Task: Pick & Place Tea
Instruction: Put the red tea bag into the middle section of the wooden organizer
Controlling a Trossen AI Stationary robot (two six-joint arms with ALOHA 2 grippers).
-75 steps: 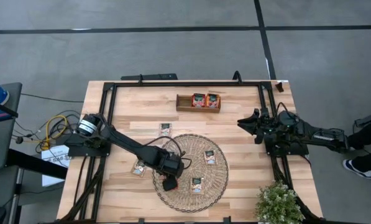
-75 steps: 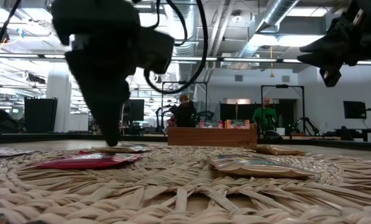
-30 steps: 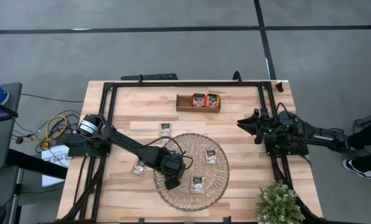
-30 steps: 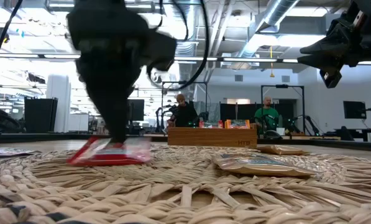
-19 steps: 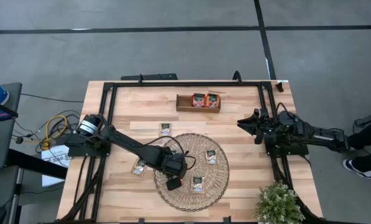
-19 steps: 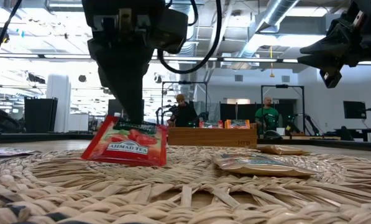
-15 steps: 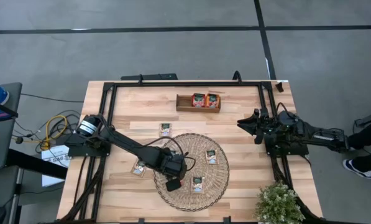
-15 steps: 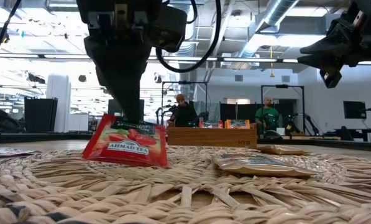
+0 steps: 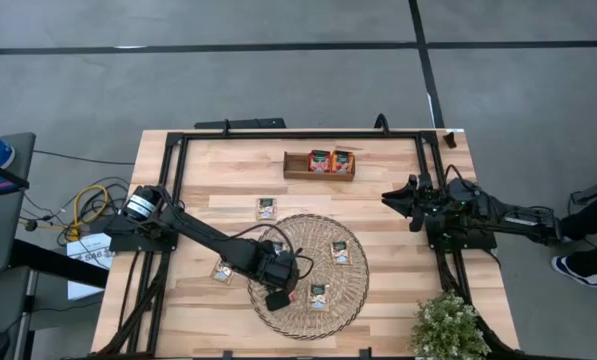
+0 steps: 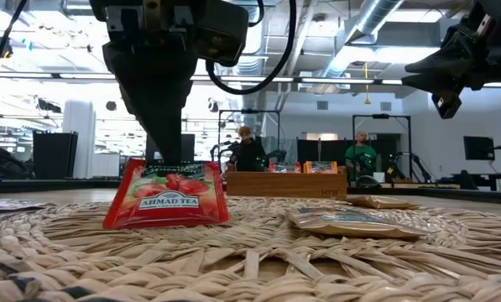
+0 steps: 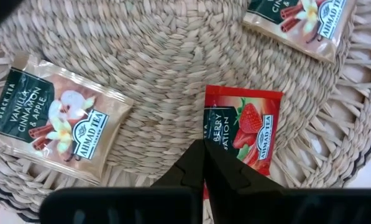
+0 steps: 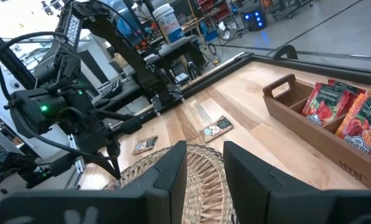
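Note:
A red tea sachet with a dark green top band stands almost upright on the round woven mat, under my left gripper, which is shut on it and points steeply down. Three cream sachets lie flat on the mat. Two more lie on the bare table. The wooden tray at the far side holds several red-orange sachets. My right gripper waits open above the table's right side. My left gripper pinches the red sachet's green-banded top edge between its two fingertips, near the middle of that edge. The fingers come from above, pointing steeply down. The sachet hangs below them nearly upright; whether its lower edge touches the mat I cannot tell.
A black frame runs around the table top. A potted plant stands at the near right corner. Bare wood lies between the mat and the tray. People sit in the room beyond the table's far edge.
My left gripper has risen a little with the red sachet's top edge. The sachet has tipped up from lying nearly flat on the mat until it stands almost upright, its printed face toward the near side and its lower edge down at the mat.

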